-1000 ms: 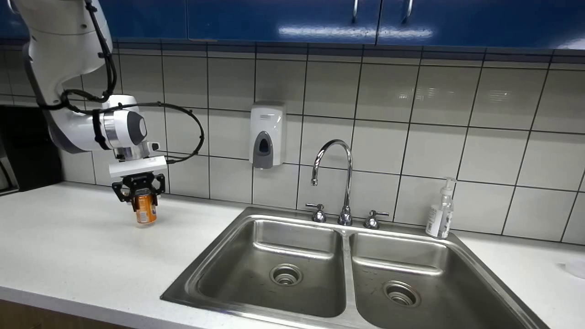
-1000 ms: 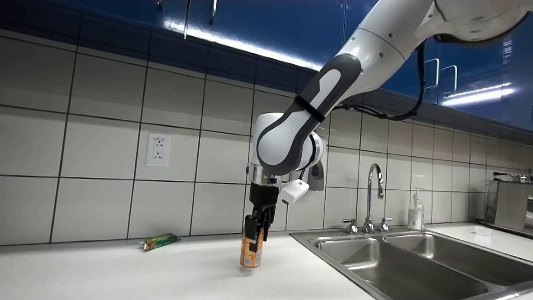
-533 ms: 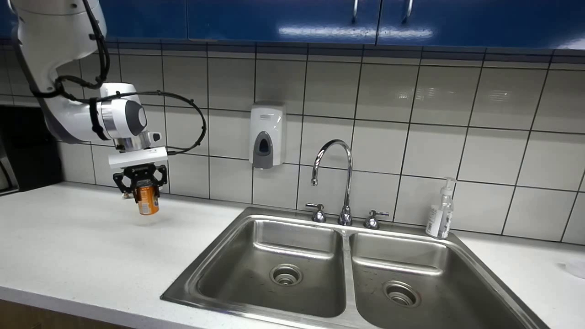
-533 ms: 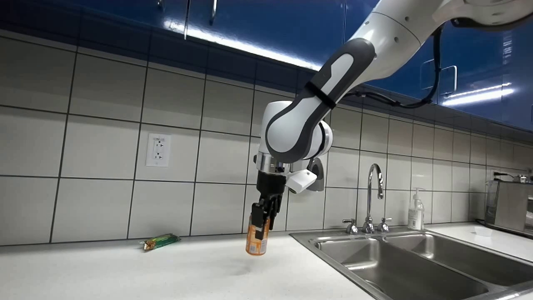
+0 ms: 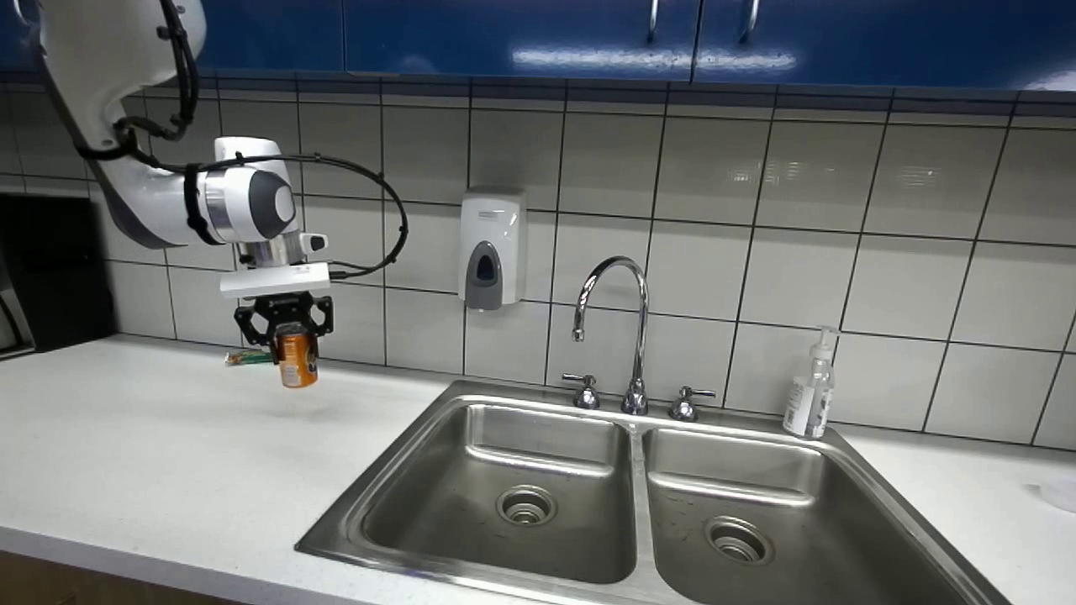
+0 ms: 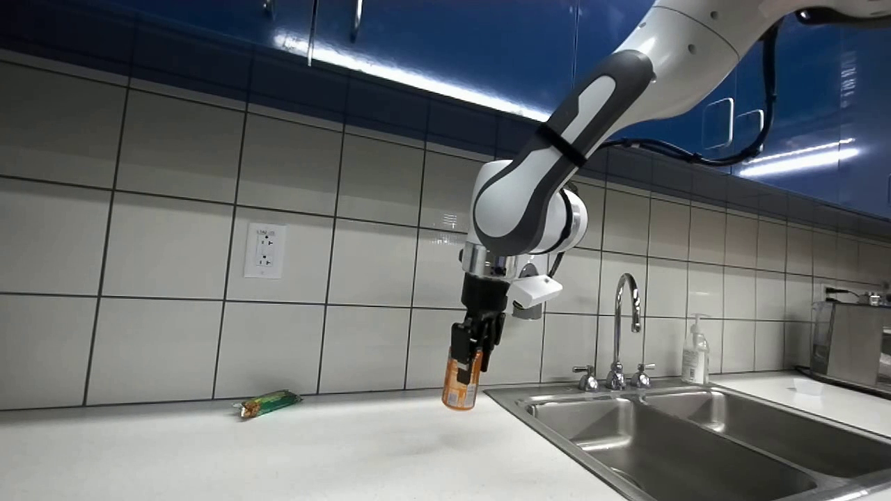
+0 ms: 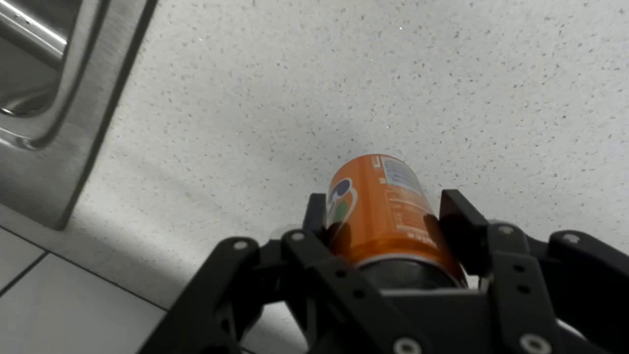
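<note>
My gripper (image 5: pixel 295 346) is shut on an orange soda can, with a black finger on each side of its upper part. The can (image 5: pixel 298 371) is held above the white countertop (image 5: pixel 168 437), with a faint shadow below it. In an exterior view, the gripper (image 6: pixel 475 367) points down and the can (image 6: pixel 459 393) leans slightly, left of the sink (image 6: pixel 511 396). In the wrist view, the can (image 7: pixel 378 196) sits between the fingers (image 7: pixel 383 206), its dark end towards the palm. The sink's steel rim (image 7: pixel 49 182) shows at the left there.
A green wrapped packet (image 6: pixel 270 403) lies near the tiled wall, partly behind the gripper in an exterior view (image 5: pixel 244 357). A tall faucet (image 5: pixel 643 336) stands behind the double sink (image 5: pixel 391 466). A pump bottle (image 5: pixel 811 391) and wall dispenser (image 5: pixel 492 248) are nearby. Blue cabinets (image 5: pixel 504 38) hang above.
The gripper has lifted the can off the counter and carried it towards the sink. More of the green packet shows in an exterior view.
</note>
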Controlling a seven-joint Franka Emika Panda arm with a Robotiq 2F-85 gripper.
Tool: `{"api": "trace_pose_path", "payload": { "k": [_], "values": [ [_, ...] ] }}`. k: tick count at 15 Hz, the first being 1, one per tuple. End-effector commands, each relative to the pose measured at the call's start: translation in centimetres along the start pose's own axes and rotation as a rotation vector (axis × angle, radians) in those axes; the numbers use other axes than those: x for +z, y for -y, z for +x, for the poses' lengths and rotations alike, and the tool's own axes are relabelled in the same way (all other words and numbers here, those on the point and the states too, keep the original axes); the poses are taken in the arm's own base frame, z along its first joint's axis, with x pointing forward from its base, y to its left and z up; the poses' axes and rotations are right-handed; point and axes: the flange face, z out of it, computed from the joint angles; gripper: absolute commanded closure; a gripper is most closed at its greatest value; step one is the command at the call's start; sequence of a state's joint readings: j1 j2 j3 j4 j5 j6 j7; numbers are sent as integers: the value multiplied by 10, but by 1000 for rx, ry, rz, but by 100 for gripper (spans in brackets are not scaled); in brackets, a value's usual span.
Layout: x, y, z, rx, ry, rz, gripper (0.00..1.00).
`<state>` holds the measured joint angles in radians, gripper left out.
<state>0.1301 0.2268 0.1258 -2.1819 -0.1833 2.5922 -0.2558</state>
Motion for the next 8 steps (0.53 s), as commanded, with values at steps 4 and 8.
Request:
{"api": "trace_pose_path", "payload": {
  "k": [4, 8],
  "values": [
    [-12, -73, -39, 172, 1, -12, 64],
    [-10, -113, -66, 276, 11, -25, 64]
  ]
}}
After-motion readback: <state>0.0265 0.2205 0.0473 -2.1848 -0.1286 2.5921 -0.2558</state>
